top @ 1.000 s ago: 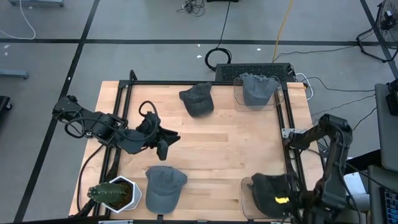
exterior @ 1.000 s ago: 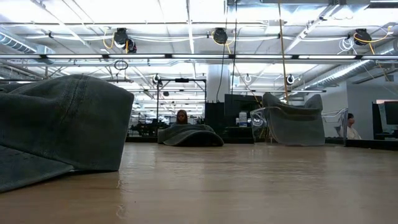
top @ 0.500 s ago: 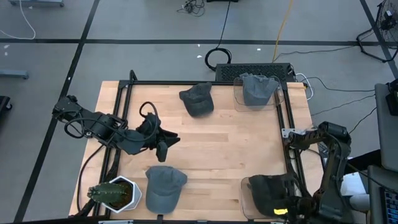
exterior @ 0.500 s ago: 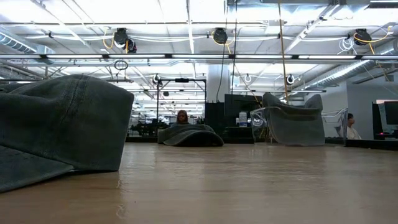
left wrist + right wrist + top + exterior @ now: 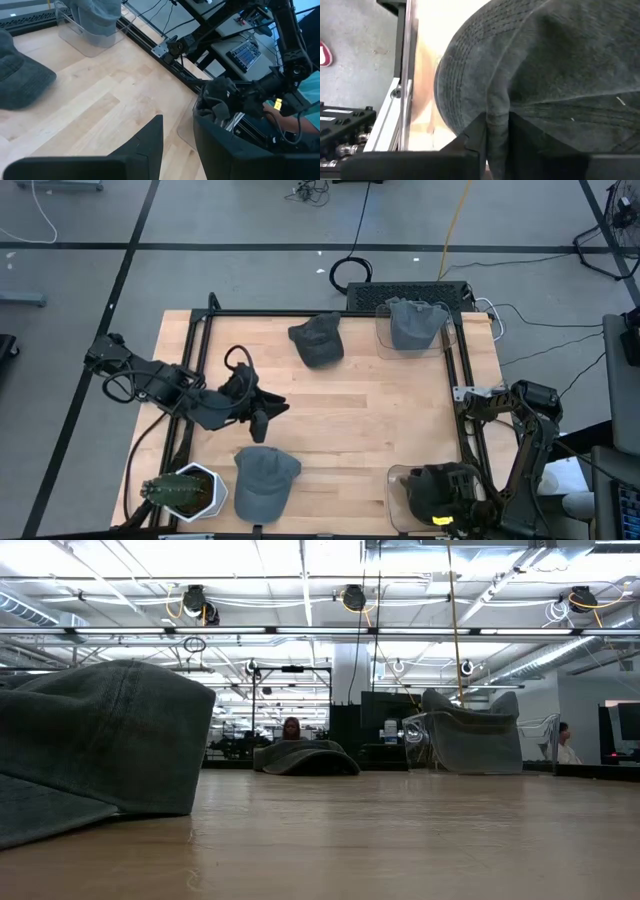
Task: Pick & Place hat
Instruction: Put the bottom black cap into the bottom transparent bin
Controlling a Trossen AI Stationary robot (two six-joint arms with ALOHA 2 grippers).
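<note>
The right gripper (image 5: pixel 492 142) stood at the near right corner of the table, its two fingers pinching a fold of the dark hat (image 5: pixel 440 488) that lay in the clear tray (image 5: pixel 396 498) there; in the right wrist view the fabric sat bunched in the narrow gap between the fingers, so the claw was grasping the hat's cloth. The step in hand appeared to be the placing of this hat into that tray. To do it well, the fingers would need to part fully before the arm lifted, since a fold caught between them could drag the hat back out over the tray wall. A straight upward retreat looked safest. The black frame rail (image 5: pixel 463 412) ran just beside the tray on its right, and the right arm's own links crowded that corner, leaving little sideways room. Open table lay toward the centre, between the tray and the grey hat (image 5: pixel 264 480) near the potted cactus (image 5: pixel 180 491). The left gripper (image 5: pixel 264 412) waited above the left-centre of the table, fingers slightly apart and holding nothing. Another hat (image 5: pixel 318 340) rested at the far edge, and one more sat in the far tray (image 5: pixel 382 340), both well apart from the work.
</note>
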